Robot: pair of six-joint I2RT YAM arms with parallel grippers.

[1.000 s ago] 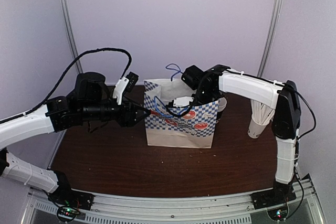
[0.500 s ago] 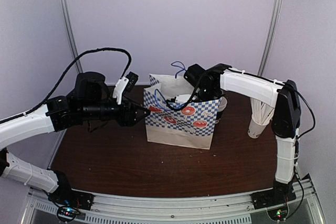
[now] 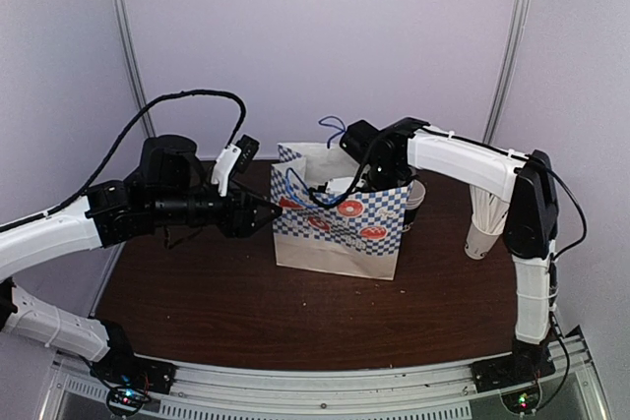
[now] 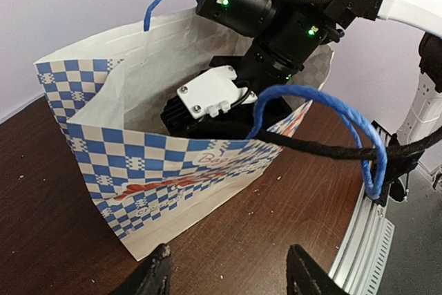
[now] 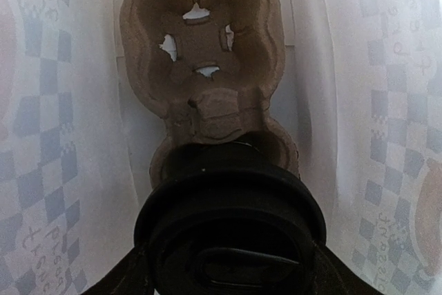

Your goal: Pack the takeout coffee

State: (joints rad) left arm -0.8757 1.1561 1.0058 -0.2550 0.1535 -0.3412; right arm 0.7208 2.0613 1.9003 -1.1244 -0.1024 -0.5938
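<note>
The step in hand is seating the cup. The paper bag (image 3: 340, 233) stands mid-worktop (image 3: 217, 312), toward the far edge, and the right arm reaches down through its mouth. In the right wrist view, the takeout coffee (image 5: 231, 219), with its black lid on, sits low in the bag at the near socket of a pulp cup carrier (image 5: 148, 46). The far socket of the carrier is empty. The right end effector (image 5: 230, 253) has a finger on each side of the cup and looks clamped on it. Whether the cup is pushed fully home in the socket cannot be told.

The left end effector (image 4: 231, 271) waits at the bag's left side with its fingers apart and nothing between them. I cannot tell whether it touches the paper.

The next move probably calls for pressing the cup down until it seats, then spreading the right fingers. The arm should then lift straight up, so that neither the wrist nor its cable catches the blue handle (image 4: 324, 126) or tips the bag.
</note>
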